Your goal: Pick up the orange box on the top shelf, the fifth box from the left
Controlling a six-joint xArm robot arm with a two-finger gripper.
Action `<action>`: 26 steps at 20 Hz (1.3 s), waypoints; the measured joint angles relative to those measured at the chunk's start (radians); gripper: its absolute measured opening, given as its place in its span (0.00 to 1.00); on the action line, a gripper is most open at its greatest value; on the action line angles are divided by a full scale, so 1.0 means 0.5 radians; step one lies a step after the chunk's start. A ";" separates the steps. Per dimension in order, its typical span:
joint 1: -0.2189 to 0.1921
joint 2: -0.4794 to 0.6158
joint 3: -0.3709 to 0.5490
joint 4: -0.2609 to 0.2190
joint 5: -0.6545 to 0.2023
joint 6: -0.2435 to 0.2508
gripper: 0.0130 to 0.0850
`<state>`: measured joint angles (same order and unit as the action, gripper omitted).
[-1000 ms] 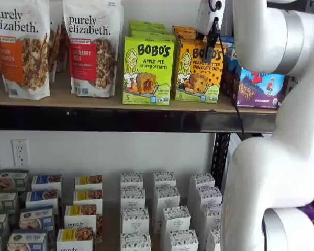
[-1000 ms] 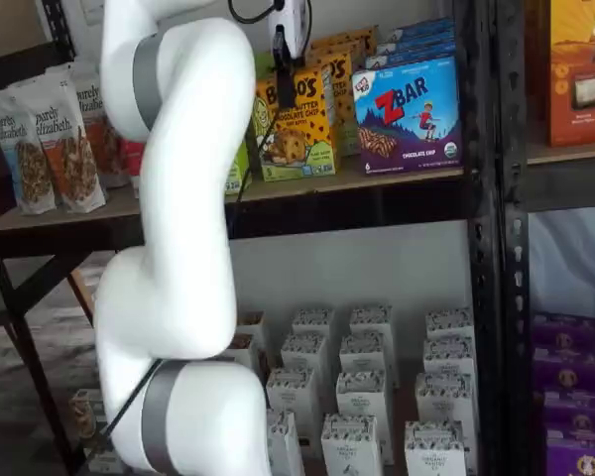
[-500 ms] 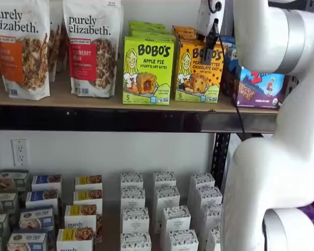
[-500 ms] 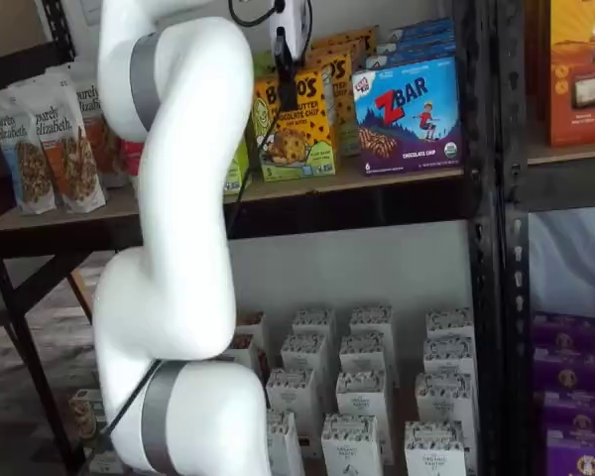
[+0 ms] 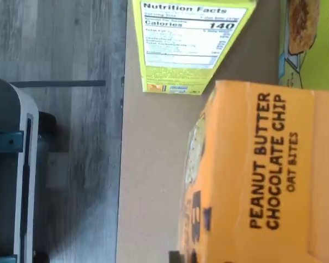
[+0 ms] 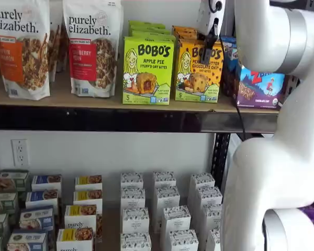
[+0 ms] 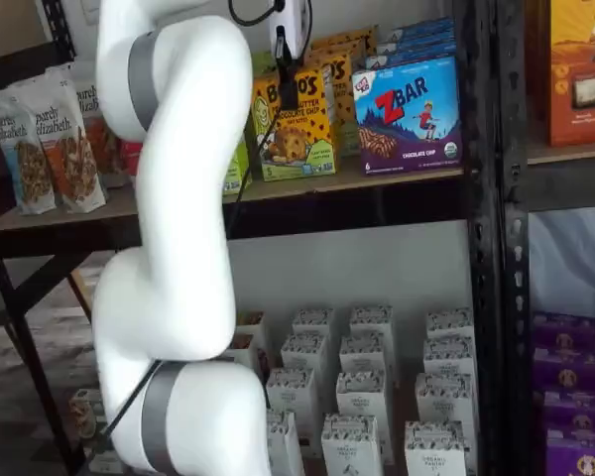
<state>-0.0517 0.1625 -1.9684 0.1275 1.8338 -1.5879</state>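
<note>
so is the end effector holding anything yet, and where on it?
Cannot tell. The end effector hangs in front of the orange box; no grip shows.

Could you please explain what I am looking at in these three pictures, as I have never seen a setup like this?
The big white shape is a robot arm. Two pictures come from fixed cameras facing the shelves; the third comes from a camera on the arm's wrist, looking down. On the top shelf stand granola bags, a green Apple Pie box, the orange box of peanut butter chocolate chip bites, and a ZBar box. The gripper, white with black fingers, hangs in front of the orange box's upper part. Whether anything is held yet, and whether the fingers are open, cannot be told.
</note>
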 joint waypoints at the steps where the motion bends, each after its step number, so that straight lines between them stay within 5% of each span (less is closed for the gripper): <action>1: 0.000 -0.003 0.003 -0.003 -0.003 -0.001 0.50; 8: 0.000 -0.018 0.018 -0.018 -0.010 -0.005 0.50; 14: 0.002 -0.050 0.060 -0.010 -0.039 -0.002 0.28; 26: -0.021 -0.147 0.155 0.016 -0.064 -0.018 0.28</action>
<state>-0.0623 0.0890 -1.8910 0.1353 1.8018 -1.5970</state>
